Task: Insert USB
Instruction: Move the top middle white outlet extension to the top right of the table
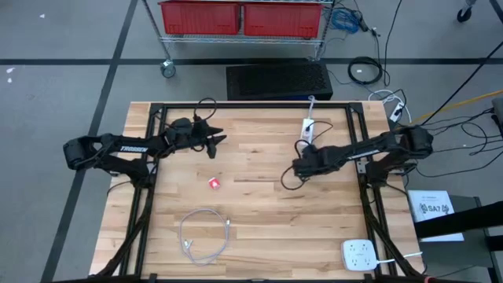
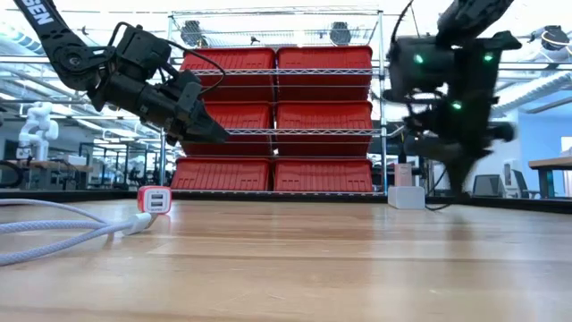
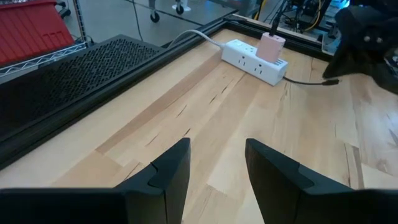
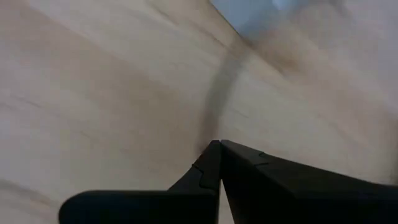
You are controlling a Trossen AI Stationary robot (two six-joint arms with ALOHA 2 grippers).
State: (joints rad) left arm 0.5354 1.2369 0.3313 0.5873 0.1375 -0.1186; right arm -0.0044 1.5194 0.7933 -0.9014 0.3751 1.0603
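A small red-and-white USB charger (image 1: 214, 183) (image 2: 154, 199) stands on the wooden table left of centre. Nearer the front a white USB cable (image 1: 206, 238) (image 2: 54, 234) lies in a loose loop. My left gripper (image 1: 218, 141) (image 3: 214, 168) hangs open above the far left of the table, nothing between its fingers. My right gripper (image 1: 297, 167) (image 4: 219, 144) is shut right of centre, tipped down over a black cable (image 1: 289, 182) (image 3: 305, 81), which runs up to its fingertips in the right wrist view. My right gripper's shut fingertips stand right at the black cable (image 4: 217, 99), slanting down from the table's right. I cannot tell whether they touch or hold it; the view is blurred there.
A white power strip (image 1: 308, 128) (image 3: 255, 59) with a pink adapter (image 3: 272, 45) plugged into it lies at the far side. A white multi-port charger (image 1: 360, 255) lies at the near right corner. A black frame (image 1: 157, 110) borders the table.
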